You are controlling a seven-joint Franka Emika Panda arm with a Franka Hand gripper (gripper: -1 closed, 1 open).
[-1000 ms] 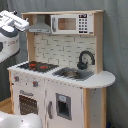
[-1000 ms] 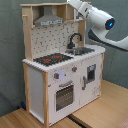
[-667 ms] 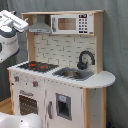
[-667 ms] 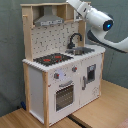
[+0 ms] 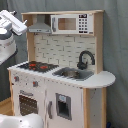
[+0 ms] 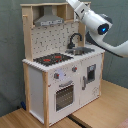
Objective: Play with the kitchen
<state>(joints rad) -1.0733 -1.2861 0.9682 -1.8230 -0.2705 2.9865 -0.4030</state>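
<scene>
- Gripper [image 5: 11, 22] opening: could not tell; hung high beside hood [image 5: 41, 26], clear of kitchen [image 5: 70, 97].
- Oven door [image 5: 27, 102] shut, nothing visibly handled; judged play barely begun.

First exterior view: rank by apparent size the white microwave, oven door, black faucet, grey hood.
Largest to smallest as seen:
1. White microwave with see-through window and keypad
2. White oven door with dark slatted window, close to the microwave, so unsure
3. Grey metal hood
4. Black curved faucet

kitchen [image 5: 65, 75]: 1 | faucet [image 5: 85, 59]: 1 | microwave [image 5: 71, 23]: 1 | arm [image 6: 95, 22]: 1
</scene>
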